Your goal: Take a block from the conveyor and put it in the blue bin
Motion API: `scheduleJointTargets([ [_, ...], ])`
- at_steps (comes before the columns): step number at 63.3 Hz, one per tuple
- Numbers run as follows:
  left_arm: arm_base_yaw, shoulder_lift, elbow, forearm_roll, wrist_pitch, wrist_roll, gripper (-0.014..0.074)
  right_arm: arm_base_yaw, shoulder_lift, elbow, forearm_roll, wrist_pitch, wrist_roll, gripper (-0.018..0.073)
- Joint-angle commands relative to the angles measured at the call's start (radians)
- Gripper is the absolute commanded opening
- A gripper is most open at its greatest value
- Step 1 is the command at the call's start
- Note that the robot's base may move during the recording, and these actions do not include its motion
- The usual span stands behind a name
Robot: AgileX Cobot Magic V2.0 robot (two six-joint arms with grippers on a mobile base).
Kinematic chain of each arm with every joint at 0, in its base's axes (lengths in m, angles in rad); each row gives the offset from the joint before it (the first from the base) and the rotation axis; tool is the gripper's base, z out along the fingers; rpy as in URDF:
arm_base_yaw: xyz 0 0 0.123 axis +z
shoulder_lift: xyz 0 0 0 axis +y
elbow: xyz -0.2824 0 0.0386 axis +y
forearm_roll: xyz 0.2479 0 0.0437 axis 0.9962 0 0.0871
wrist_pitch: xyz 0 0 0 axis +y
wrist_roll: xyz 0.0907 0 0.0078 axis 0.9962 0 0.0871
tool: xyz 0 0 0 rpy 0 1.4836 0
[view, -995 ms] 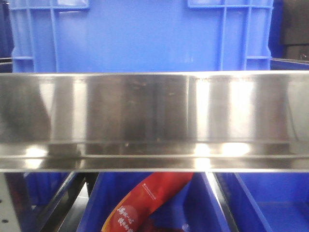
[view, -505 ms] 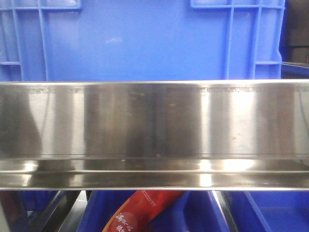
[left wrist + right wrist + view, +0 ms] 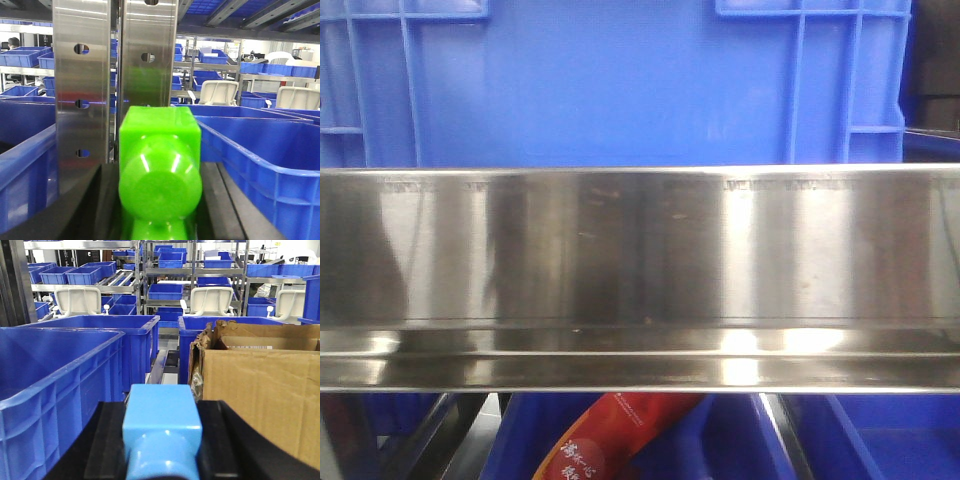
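In the left wrist view my left gripper (image 3: 159, 180) is bright green and holds nothing. A blue bin (image 3: 260, 155) lies close on its right and another (image 3: 25, 165) on its left. In the right wrist view my right gripper (image 3: 162, 432) is light blue and holds nothing. A large blue bin (image 3: 50, 375) stands to its left. The front view shows a blue bin (image 3: 620, 80) behind a steel beam (image 3: 640, 260). The conveyor is out of view.
Perforated steel uprights (image 3: 115, 75) stand straight ahead of the left gripper. An open cardboard box (image 3: 260, 390) stands right of the right gripper. A red packet (image 3: 610, 440) lies in a lower blue bin. Shelving with more blue bins and white chairs fills the background.
In the front view the steel beam has dropped lower in the frame and the blue bin behind it looks larger; over the last half second almost nothing has shifted.
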Motion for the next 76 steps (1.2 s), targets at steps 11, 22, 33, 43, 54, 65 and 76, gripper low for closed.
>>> scheduleJointTargets([
  [11,-0.006,-0.003,-0.001,-0.002,-0.019,-0.005,-0.0111,0.001,-0.002,0.0,-0.002,-0.016,-0.006,-0.0162],
  [22,-0.006,-0.003,-0.001,-0.002,-0.037,-0.005,-0.0111,0.001,-0.002,0.0,-0.002,-0.016,-0.006,-0.0162],
  [33,-0.006,0.015,-0.019,-0.015,-0.015,-0.005,-0.0111,0.004,0.003,-0.008,0.0,-0.044,-0.006,-0.0162],
  [43,-0.007,0.093,-0.172,-0.02,0.153,0.049,-0.0111,0.012,0.06,-0.107,0.0,-0.021,-0.042,-0.0162],
  [54,-0.007,0.261,-0.328,-0.113,0.241,0.187,-0.0111,0.072,0.194,-0.229,0.0,-0.031,-0.063,-0.0162],
  [65,-0.013,0.436,-0.444,-0.278,0.258,0.254,-0.0111,0.162,0.374,-0.351,0.0,-0.04,-0.063,-0.0162],
  [76,-0.117,0.584,-0.533,-0.312,0.266,0.311,-0.0111,0.271,0.534,-0.474,0.0,-0.043,-0.063,-0.0162],
])
